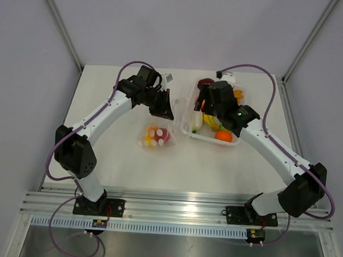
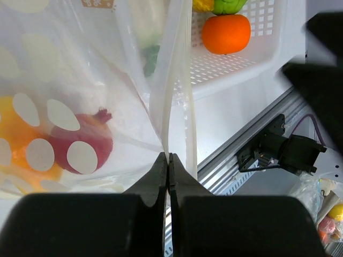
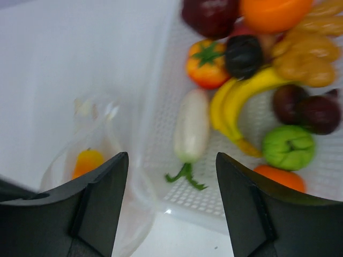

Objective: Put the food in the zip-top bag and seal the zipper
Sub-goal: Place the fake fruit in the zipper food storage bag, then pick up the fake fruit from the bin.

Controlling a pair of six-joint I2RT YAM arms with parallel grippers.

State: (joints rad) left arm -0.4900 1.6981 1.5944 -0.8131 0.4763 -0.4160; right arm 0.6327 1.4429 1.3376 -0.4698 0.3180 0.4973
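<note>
Bag [image 2: 64, 80]: one, holding two food pieces [image 2: 94, 142] | left gripper [image 2: 169, 158] pinching its edge | right gripper [image 3: 170, 160] parted

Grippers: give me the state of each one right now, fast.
Left gripper: shut, pinching the zip-top bag at its edge.
Right gripper: open, holding nothing, above the food in the tray.

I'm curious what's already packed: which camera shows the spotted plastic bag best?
The left wrist view: the bag is close up, a red piece and an orange piece clear inside. The top view shows it small but whole; the right wrist view, blurred at lower left.
</note>
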